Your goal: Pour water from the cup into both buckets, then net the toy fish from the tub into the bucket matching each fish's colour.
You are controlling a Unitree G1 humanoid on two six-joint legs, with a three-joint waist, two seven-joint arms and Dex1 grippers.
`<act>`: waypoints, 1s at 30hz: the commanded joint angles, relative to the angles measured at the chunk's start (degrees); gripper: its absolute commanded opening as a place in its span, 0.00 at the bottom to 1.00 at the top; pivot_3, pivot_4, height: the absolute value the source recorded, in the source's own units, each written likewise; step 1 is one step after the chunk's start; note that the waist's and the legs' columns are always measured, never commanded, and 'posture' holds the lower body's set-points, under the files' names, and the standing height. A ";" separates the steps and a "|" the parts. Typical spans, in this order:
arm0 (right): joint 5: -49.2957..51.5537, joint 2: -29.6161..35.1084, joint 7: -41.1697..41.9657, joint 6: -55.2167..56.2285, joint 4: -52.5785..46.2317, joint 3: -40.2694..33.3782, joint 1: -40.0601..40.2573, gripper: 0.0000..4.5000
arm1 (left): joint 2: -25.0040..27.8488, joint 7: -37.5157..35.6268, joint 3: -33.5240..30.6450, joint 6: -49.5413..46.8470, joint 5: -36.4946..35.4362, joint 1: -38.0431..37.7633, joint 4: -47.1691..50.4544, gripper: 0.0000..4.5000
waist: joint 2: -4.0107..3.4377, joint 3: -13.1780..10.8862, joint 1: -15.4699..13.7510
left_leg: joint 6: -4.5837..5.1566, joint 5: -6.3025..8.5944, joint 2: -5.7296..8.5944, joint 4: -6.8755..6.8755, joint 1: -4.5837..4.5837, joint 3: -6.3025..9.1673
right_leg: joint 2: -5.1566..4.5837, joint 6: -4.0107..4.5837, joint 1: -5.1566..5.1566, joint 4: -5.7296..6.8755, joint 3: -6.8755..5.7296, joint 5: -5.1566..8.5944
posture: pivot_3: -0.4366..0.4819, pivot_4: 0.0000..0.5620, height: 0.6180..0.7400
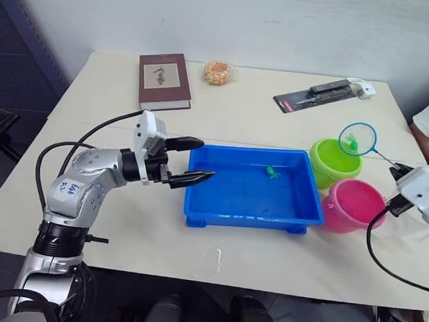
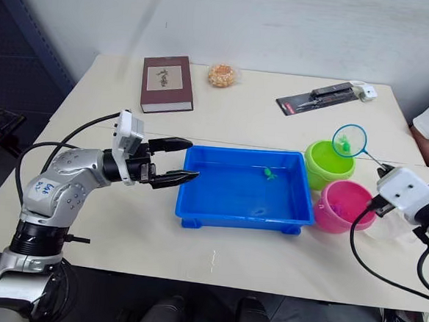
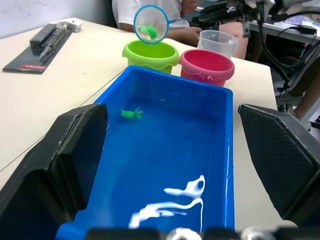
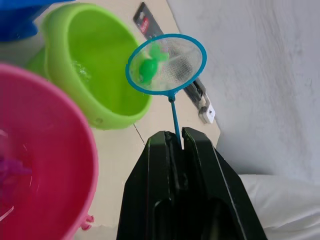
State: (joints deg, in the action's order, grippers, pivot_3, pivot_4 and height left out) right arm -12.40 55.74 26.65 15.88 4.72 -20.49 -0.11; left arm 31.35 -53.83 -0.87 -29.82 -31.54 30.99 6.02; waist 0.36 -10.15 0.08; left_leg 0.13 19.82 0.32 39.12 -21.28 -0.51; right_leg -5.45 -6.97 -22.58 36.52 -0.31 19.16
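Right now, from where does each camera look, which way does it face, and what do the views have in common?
Left and right eye views: from the head, forward and down over the table; left gripper open beside the tub.
Left wrist view: along its fingers, across the tub to the green bucket and pink bucket.
Right wrist view: along the right gripper, shut on the net holding a green fish.
Shared: buckets, net.

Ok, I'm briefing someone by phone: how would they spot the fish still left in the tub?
Find the big blue tub in the middle of the table. Near its far wall, toward the green bucket, lies a tiny green fish. The other green fish sits up in the round net over that bucket.
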 commanded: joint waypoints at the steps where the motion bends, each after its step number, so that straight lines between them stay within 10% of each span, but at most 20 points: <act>1: -9.31 2.63 -8.99 6.84 -0.49 -0.94 -0.37 0.00 | -0.34 0.16 -0.91 1.48 -0.09 -0.29 1.48 1.00 | -0.02 0.01 0.02 | 0.00 0.00 0.00 0.00 0.00 -0.01 | 0.01 0.00 -0.01 0.01 0.01 0.00 | 0.48 0.27 0.99; 8: -7.18 2.59 -10.10 9.26 -0.32 -1.46 -1.58 0.00 | -1.00 -0.23 -0.56 3.28 1.06 -0.32 0.29 1.00 | -0.02 0.01 0.15 | -0.04 -0.02 -0.03 -0.01 0.04 -0.03 | 0.07 0.00 -0.01 -0.01 0.03 0.00 | 0.48 0.27 0.99; 12: 11.22 -0.78 -0.89 -2.19 -5.85 -3.66 -4.58 0.00 | -0.40 -0.52 -1.36 4.06 1.30 -1.37 0.11 1.00 | -0.02 0.01 0.21 | -0.03 -0.02 -0.05 0.00 0.05 -0.03 | 0.07 0.00 0.01 0.01 0.03 0.00 | 0.48 0.27 0.99; 17: 50.92 -0.01 9.38 -42.48 -27.24 -3.13 -4.52 0.00 | 0.65 -0.64 -2.32 4.88 1.62 -2.46 -0.52 1.00 | -0.03 0.01 0.07 | -0.04 -0.02 -0.19 0.02 0.02 0.13 | -0.05 0.00 0.07 0.01 -0.06 0.00 | 0.48 0.27 0.99; 30: 87.45 -2.34 -19.03 -92.19 -35.13 3.33 -11.88 0.00 | 2.89 -0.36 -3.58 5.39 1.71 -3.62 -0.11 1.00 | -0.01 0.00 -0.07 | -0.03 -0.02 -0.06 0.02 -0.20 0.50 | -0.29 0.01 0.08 -0.18 0.05 0.00 | 0.48 0.27 0.99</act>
State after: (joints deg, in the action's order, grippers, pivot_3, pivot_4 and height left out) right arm 69.54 53.64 11.95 -74.05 -30.70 -15.70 -10.51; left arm 33.75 -53.93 -2.58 -25.47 -29.56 27.25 4.32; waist 0.34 -10.15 0.01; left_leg 0.10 19.80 0.27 39.17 -21.47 -0.03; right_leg -5.74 -6.96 -22.51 36.32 -0.27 19.16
